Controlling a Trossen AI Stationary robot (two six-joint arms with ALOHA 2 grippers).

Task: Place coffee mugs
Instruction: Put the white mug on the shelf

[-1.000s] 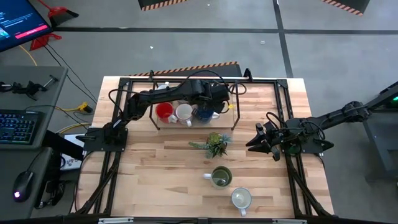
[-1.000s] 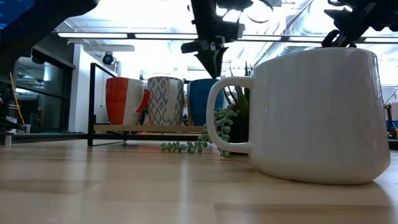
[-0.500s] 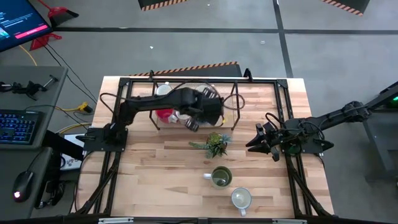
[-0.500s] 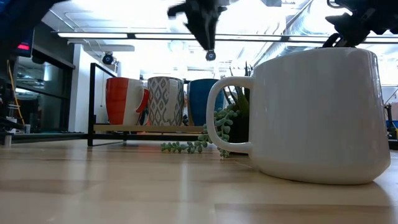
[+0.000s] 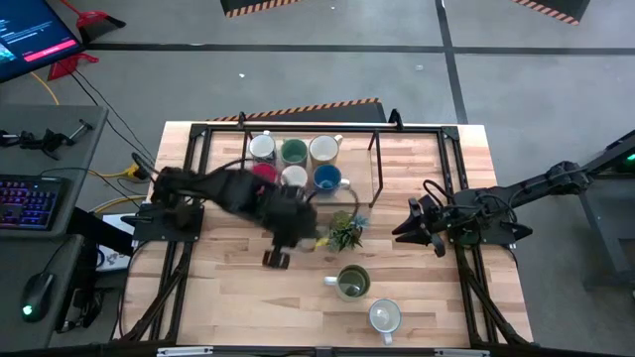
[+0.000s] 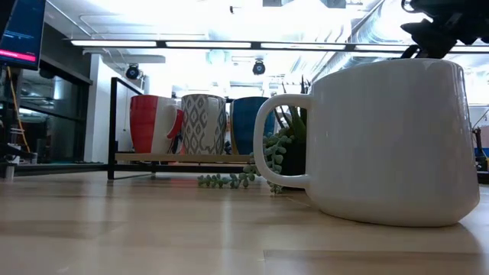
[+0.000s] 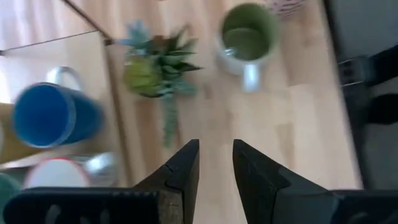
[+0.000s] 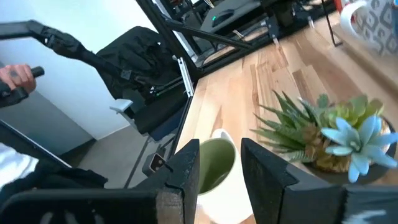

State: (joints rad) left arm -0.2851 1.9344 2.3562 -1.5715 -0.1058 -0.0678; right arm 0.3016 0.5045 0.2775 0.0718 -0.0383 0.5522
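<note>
Six coffee mugs stand on a low rack point(image 5: 375, 164) at the far side: white point(image 5: 262, 147), teal point(image 5: 294, 152) and white point(image 5: 323, 149) behind; red point(image 5: 263, 171), patterned point(image 5: 294, 177) and blue point(image 5: 327, 179) in front. An olive mug point(image 5: 352, 283) and a white mug point(image 5: 385, 317) stand upright on the table near the front edge. My left gripper point(image 5: 278, 258) hangs open over bare wood left of the plant, pointing steeply down, with nothing between its fingers point(image 7: 186, 171). My right gripper point(image 5: 412, 226) waits open at the right, level, facing the plant.
A small spiky green plant point(image 5: 345, 233) stands mid-table between the rack and the olive mug. A black tube frame point(image 5: 198, 134) runs around the table's edges. In the low view the white mug point(image 6: 390, 137) fills the foreground. Bare wood lies at the near left.
My left gripper has swung from above the rack toward the table's near edge and somewhat left, rising and rolling its wrist, and has passed out of the low view. Its fingers keep the same gap. All six mugs on the rack now show in the high view.
</note>
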